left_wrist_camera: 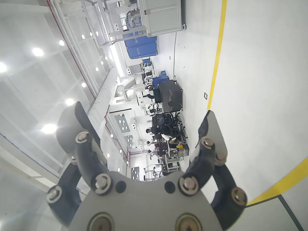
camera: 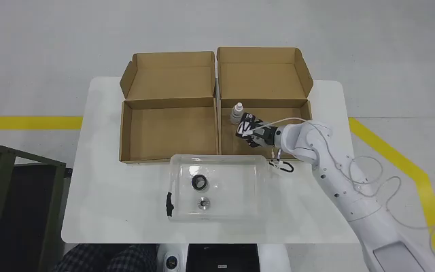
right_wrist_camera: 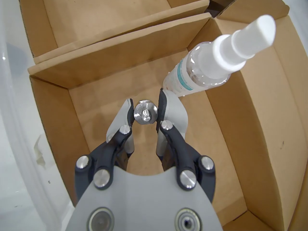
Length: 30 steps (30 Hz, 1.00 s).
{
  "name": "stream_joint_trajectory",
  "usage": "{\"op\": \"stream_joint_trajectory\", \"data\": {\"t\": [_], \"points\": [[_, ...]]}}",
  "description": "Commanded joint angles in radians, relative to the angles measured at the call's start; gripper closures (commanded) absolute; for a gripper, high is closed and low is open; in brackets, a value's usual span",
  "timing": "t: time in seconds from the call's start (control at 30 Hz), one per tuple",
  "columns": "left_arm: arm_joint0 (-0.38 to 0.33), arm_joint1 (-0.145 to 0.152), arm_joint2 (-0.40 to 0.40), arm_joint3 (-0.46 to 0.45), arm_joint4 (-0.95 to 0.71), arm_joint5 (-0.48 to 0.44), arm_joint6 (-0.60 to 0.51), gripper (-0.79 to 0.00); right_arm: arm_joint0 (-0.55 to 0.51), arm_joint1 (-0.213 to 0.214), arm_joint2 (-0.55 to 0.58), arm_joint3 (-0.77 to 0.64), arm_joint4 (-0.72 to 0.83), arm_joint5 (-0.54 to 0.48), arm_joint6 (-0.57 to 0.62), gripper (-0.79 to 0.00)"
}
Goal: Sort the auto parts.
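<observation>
A white desk [camera: 102, 170] carries two open cardboard boxes along its far side and a clear plastic bin nearer the robot.

The left gripper [left_wrist_camera: 144, 111] points out at the workshop room, its two fingers spread wide with nothing between them.

On the desk, the left cardboard box [camera: 170, 132] sits with its lid folded back and its brown floor showing. In front of it, straddling the seam where the two boxes meet, is the clear plastic bin [camera: 231, 197]. A short black piece [camera: 169, 202] sits at the bin's left wall. Inside the bin lie a dark ring-shaped part [camera: 199, 181] and, just nearer the robot, a smaller metal part [camera: 204, 202]; the two lie close together without touching.

The right cardboard box [camera: 285, 112] stands against the left one, its lid also open. A clear spray bottle [camera: 236, 112] with a white cap stands upright in the box's far left corner.

The right arm stretches in from the right side of the desk. The right gripper [camera: 248, 129] hangs over the left part of this box, just beside the bottle. Seen from the wrist, the right gripper [right_wrist_camera: 145, 108] pinches a small round silver part [right_wrist_camera: 145, 115] between its fingertips, above the box floor. One finger [right_wrist_camera: 168, 106] lies close to the bottle's [right_wrist_camera: 204, 73] base. Whether the part touches the floor cannot be told.
</observation>
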Motion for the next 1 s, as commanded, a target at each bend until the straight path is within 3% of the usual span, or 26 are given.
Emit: {"op": "stream_joint_trajectory", "data": {"t": [0.0, 0.13, 0.3, 0.4, 0.7, 0.97], "points": [[0.000, 0.000, 0.000, 0.000, 0.000, 0.000, 0.000, -0.785, 0.007, -0.003, -0.007, 0.010, 0.000, 0.003, 0.006, 0.000], [0.000, 0.000, 0.000, 0.000, 0.000, 0.000, 0.000, -0.785, 0.020, -0.009, -0.023, 0.033, 0.001, 0.008, 0.011, -0.018], [0.000, 0.000, 0.000, 0.000, 0.000, 0.000, 0.000, -0.785, 0.035, -0.017, -0.041, 0.054, -0.002, 0.016, 0.017, -0.252], [0.000, 0.000, 0.000, 0.000, 0.000, 0.000, 0.000, -0.785, 0.038, -0.020, -0.046, 0.060, 0.002, 0.019, 0.016, -0.305], [0.000, 0.000, 0.000, 0.000, 0.000, 0.000, 0.000, -0.785, 0.022, -0.016, -0.026, 0.019, 0.000, 0.032, 0.018, -0.326], [0.000, 0.000, 0.000, 0.000, 0.000, 0.000, 0.000, -0.785, -0.059, 0.010, 0.051, -0.148, -0.016, 0.028, 0.042, -0.342]]}}
